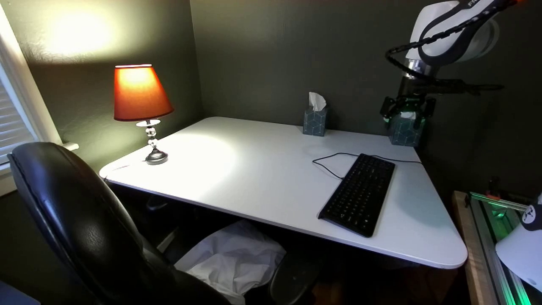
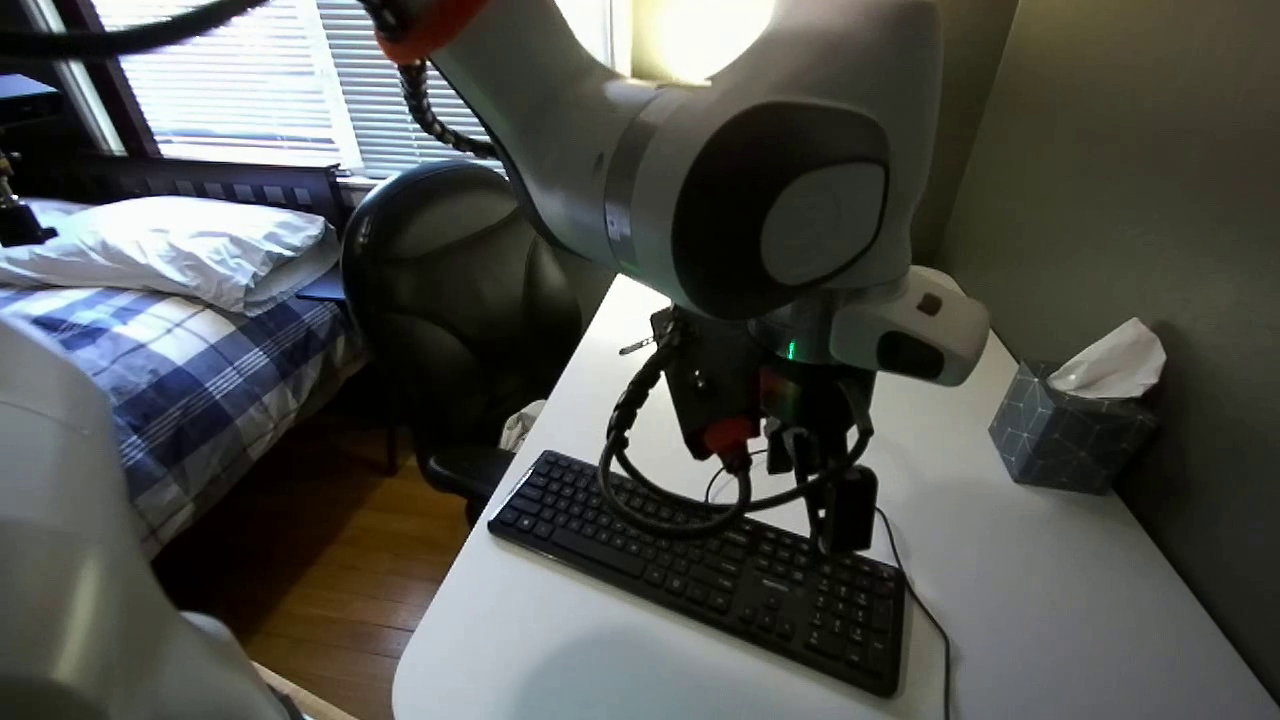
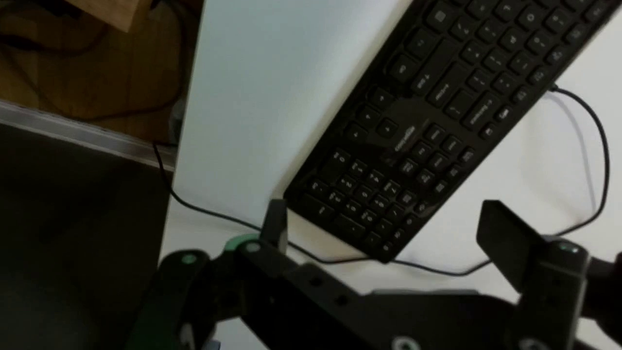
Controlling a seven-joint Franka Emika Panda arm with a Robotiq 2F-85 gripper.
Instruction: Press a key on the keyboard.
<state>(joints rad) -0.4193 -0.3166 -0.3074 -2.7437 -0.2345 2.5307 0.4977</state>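
Your black two-fingered gripper [image 3: 384, 209], spread wide and empty; the slim black rectangular keyboard [image 3: 432, 116] runs diagonally away, number-pad end [image 3: 362, 204] nearest.

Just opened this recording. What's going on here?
A robot arm holds its gripper in the air over a white desk. The gripper is open and grasping nothing. Below it on the desk lies a black keyboard; in the wrist view, its number pad is the part closest to the gripper. They are apart, so no key is being pressed yet. A lit lamp also stands on the desk.
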